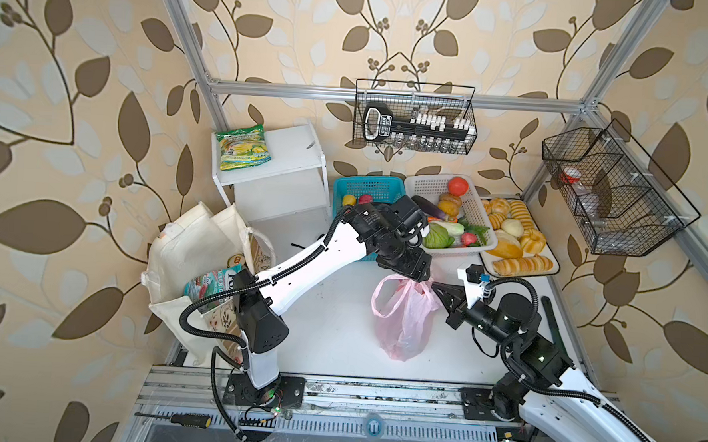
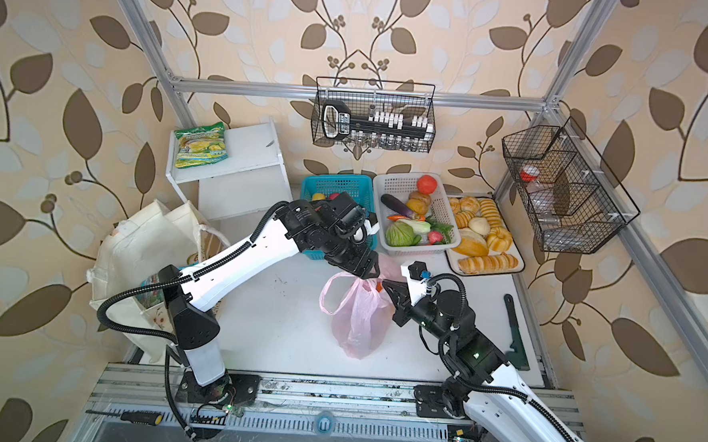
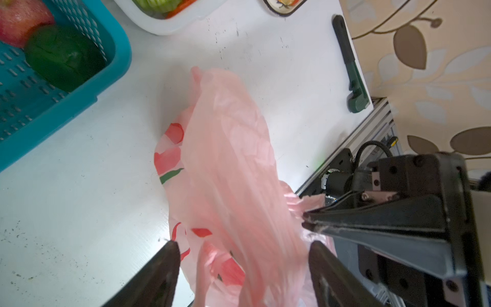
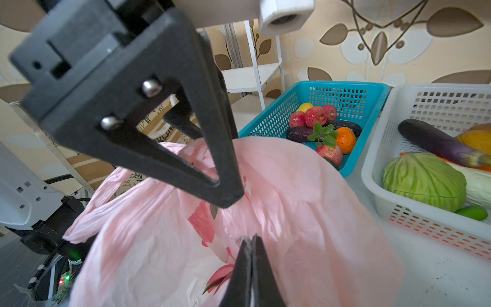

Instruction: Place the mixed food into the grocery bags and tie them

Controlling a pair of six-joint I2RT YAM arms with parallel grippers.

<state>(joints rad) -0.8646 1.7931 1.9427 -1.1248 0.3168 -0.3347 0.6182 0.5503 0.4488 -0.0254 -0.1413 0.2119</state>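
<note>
Bag of thin pink plastic (image 1: 403, 324) stood on the white worktop (image 1: 331, 312), its top held up because the right hand (image 3: 304, 219) was pinching a bunch of it tight, while the left hand (image 3: 241, 245) was spread around the other part, maybe to grab and tie it.

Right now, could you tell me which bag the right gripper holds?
The pink plastic bag, pinched at its gathered top; the cream canvas tote sits apart at the left.
</note>
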